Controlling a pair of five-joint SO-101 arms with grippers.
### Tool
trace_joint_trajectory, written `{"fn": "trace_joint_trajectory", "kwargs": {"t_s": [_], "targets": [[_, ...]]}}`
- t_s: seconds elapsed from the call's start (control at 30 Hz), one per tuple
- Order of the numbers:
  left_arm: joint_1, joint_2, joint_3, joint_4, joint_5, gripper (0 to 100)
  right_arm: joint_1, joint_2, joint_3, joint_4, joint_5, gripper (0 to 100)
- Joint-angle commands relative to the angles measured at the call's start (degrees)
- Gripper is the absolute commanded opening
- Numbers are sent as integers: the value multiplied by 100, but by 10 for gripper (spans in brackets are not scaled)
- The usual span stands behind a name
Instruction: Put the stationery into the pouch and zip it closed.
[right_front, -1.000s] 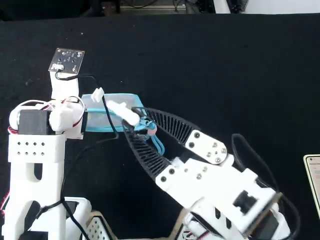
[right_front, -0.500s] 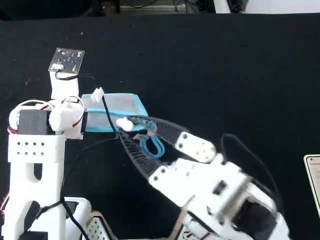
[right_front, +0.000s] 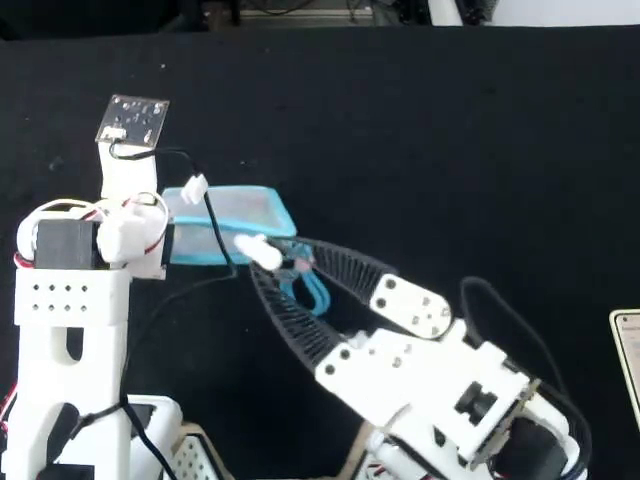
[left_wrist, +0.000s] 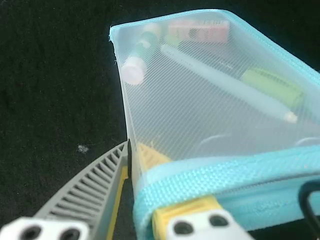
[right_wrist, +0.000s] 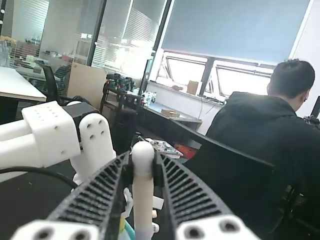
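Pouch (left_wrist: 210, 110), translucent, blue-edged, pinched by left end effector (left_wrist: 134, 156); right end effector (right_wrist: 142, 159) clamps white stick (right_wrist: 143, 195).

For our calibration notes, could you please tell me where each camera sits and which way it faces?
High view: fixed above the table, looking down on the pouch, the left arm and the right arm.
Left wrist view: on the left arm, looking along the left gripper, shut on the pouch's edge.
Right wrist view: on the right arm, facing roughly level across the room past the right gripper, shut on a white stick.
Shared: high and left wrist views show the pouch.
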Motion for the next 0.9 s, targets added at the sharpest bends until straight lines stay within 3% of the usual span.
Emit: {"fn": "trace_joint_trajectory", "kwargs": {"t_s": [0.0,0.17,0.4,0.87], "targets": [[66,97,110,-62,44,30,-26,-101,233,-176,44,11],[66,97,110,-62,44,30,18,-119,1165,-624,53,11],[57,97,110,-62,44,30,730,-119,2659,-2224,53,11],[66,97,110,-62,44,30,774,-75,2721,-1196,9,12]]}}
